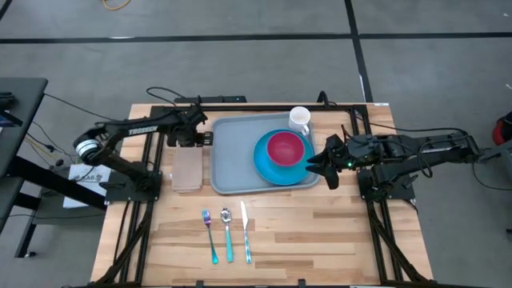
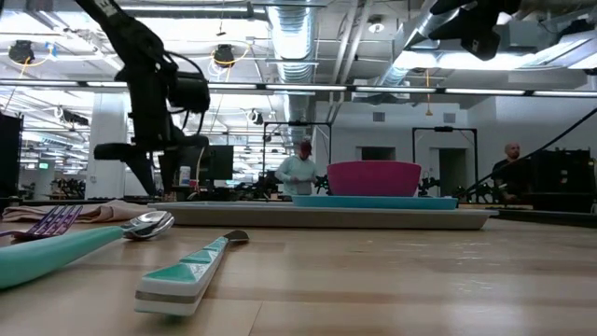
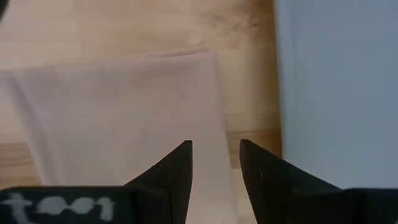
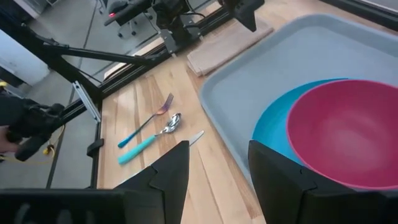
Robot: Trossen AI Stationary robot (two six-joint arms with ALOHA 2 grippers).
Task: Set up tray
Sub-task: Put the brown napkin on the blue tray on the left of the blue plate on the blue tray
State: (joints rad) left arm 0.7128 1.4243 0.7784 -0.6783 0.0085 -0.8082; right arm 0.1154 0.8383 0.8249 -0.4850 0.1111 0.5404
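- The left gripper (image 1: 190,138) hangs over the far end of the napkin (image 1: 188,169), near the worktop's left edge. In its own wrist view its two fingers (image 3: 177,168) stand a little apart with bare cloth between them, so it grips nothing. I'd guess it sits there to pinch the napkin's edge, though it hasn't closed.
- The napkin lies flat on the wood just beside the left rim of the tray (image 1: 232,156), not on it. To my eye it still needs lifting across.
- Toward the near edge of the worktop, a fork (image 1: 209,232), a spoon (image 1: 227,232) and a knife (image 1: 246,232) lie side by side, handles toward the near edge, well apart from the tray. Lined up like that, they look ready to be picked one at a time.
- The tray rests flat at the middle of the worktop's far half, long side running left to right. Its left half is bare, which looks like room kept for the napkin and cutlery.
- A blue plate (image 1: 264,164) sits on the tray's right part with a pink bowl (image 1: 285,149) centred on it.
- A white cup (image 1: 300,119) stands at the tray's far right corner, right up against the plate.
- The right gripper (image 1: 320,162) hovers by the tray's right rim, next to the plate, jaws parted and empty, seemingly waiting.
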